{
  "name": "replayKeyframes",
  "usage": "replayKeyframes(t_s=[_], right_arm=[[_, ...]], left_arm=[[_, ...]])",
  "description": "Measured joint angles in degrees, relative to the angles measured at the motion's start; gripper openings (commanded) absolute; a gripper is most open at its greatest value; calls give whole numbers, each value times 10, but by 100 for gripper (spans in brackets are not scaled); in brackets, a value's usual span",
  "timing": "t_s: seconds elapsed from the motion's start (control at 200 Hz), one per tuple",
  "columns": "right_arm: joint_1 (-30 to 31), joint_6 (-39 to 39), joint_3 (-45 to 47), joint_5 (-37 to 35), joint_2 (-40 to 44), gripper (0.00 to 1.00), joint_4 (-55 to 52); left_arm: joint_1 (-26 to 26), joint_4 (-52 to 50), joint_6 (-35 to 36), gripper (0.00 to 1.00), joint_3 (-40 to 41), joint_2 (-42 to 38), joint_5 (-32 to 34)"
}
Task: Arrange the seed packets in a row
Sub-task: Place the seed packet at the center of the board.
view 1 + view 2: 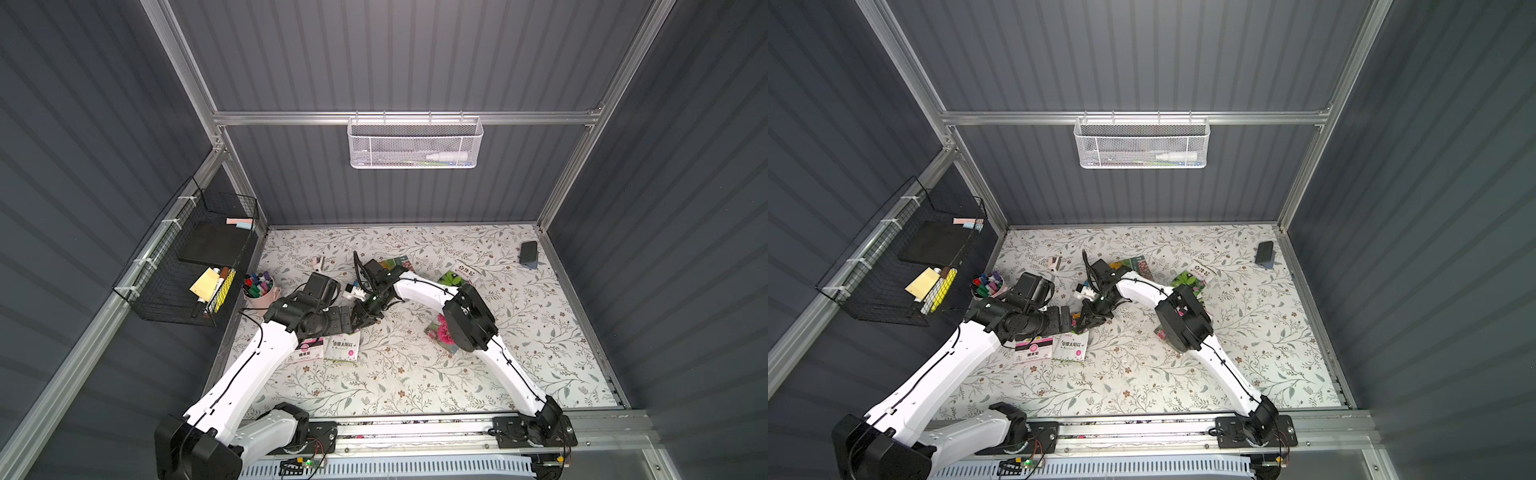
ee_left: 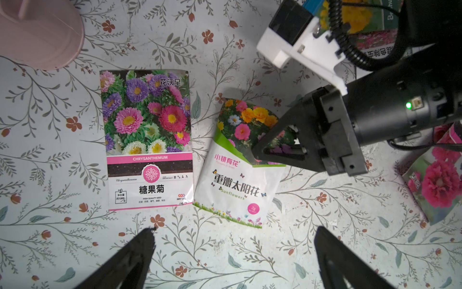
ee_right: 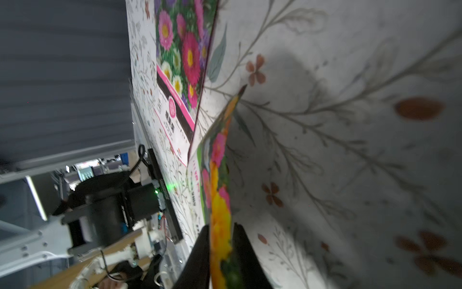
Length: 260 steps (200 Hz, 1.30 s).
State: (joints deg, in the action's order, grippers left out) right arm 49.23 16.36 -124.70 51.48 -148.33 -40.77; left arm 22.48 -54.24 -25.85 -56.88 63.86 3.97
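Between right pincer (image 3: pixel 220 226) fingers (image 3: pixel 198 252), top edge of sunflower packet (image 2: pixel 237 180)

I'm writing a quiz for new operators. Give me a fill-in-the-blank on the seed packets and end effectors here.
1. The CHRYSANTHEMUM packet has a ___ band under its photo.
2. The left end effector is ___ and holds nothing.
3. The right end effector has a corner of the Sunflowers packet ___ its fingers.
4. The mesh basket on the back wall is ___.
Missing words: pink; open; between; white.
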Motion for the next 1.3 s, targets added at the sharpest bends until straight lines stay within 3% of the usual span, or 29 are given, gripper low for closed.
replayKeyframes(t_s=[0.035,0.07,0.105,0.185,0.32,0.58,0.845,1.121,1.301], right_arm=[[0,2,-2,-6,-1,53,4],[1,3,-5,-11,-2,68,5],[1,7,-7,-17,-2,76,7],[2,7,-19,-18,-3,89,11],[5,20,-24,-52,5,99,22],[-9,66,155,-169,119,99,122],[-45,118,233,-156,154,99,200],[-13,153,195,-104,120,99,216],[12,152,177,-119,110,99,224]], left_arm=[[0,1,0,99,2,0,0],[0,1,0,99,3,0,-1],[0,1,0,99,4,0,-2],[0,2,0,99,5,0,-4],[0,2,0,99,5,0,-10],[0,2,0,99,5,0,-15],[0,1,0,99,9,-12,-15],[0,4,0,99,10,-12,-15],[0,6,0,99,14,-12,-15]])
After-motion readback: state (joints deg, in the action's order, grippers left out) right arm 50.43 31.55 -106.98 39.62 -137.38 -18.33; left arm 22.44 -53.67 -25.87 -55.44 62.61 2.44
